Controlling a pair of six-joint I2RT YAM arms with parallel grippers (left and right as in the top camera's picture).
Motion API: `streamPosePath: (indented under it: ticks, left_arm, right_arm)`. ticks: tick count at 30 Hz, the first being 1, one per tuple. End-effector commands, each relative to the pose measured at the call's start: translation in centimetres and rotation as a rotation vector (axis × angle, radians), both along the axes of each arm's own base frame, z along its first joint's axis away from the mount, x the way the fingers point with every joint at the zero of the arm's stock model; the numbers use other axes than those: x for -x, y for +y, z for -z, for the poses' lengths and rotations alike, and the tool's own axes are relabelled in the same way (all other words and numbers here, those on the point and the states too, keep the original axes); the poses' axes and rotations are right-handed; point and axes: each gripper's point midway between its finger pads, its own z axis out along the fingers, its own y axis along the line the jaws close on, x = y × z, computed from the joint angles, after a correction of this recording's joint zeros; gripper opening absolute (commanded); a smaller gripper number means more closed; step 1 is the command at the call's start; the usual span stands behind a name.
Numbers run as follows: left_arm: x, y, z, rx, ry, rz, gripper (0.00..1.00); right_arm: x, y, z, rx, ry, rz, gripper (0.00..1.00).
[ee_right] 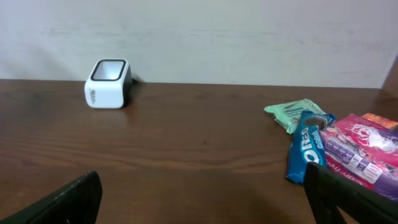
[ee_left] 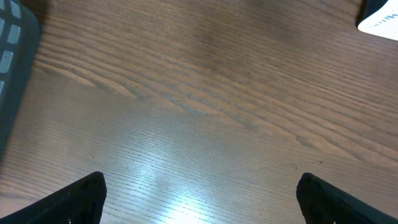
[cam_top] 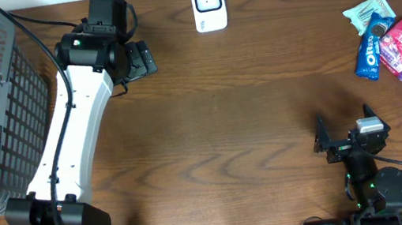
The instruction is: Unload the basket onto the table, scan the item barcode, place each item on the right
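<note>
**Q:** Where do item and scanner lie?
**A:** The snack packets lie heaped at the far right of the table. The scanner stands at the far edge, well apart from them. The right tool and left tool both have their jaws apart and hold nothing.

**Q:** What risks follow?
**A:** The packets overlap, so grasping the Oreo pack may drag its neighbours along. The slick film may slip, or the barcode may end up facing away from the scanner.
</note>
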Motion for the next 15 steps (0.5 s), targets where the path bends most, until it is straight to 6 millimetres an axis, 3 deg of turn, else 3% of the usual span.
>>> streamPosePath:
  ticks: [1, 15]
  left_arm:
    - [0.0, 0.2, 0.1, -0.010, 0.004, -0.003, 0.98]
    - [-0.1, 0.2, 0.1, -0.010, 0.003, -0.003, 0.98]
  right_arm:
    - [0.0, -0.6, 0.2, 0.025, 0.003, 0.029, 0.99]
    - [0.1, 1.8, 0.1, -0.057, 0.007, -0.070, 0.99]
